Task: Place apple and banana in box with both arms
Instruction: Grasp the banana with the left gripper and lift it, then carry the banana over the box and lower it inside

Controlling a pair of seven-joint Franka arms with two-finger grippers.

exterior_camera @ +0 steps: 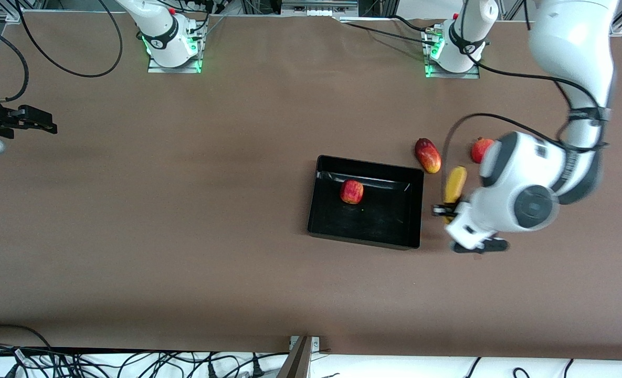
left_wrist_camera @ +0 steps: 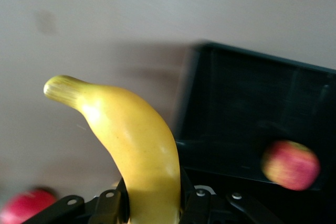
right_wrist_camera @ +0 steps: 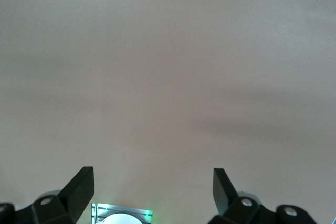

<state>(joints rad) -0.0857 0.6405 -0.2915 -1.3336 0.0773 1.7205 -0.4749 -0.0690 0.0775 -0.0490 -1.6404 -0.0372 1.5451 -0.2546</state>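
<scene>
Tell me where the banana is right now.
The banana sits clamped in the left gripper, just outside the box at its wall toward the left arm's end, with the mango and a red fruit close by.

yellow banana (exterior_camera: 455, 184), red-ylw apple (exterior_camera: 351, 191), blk box (exterior_camera: 364, 234)

Left pincer (exterior_camera: 449, 211) grips the banana (exterior_camera: 455, 184) at the box's (exterior_camera: 364, 237) three o'clock; the apple (exterior_camera: 351, 191) lies inside the box.
</scene>
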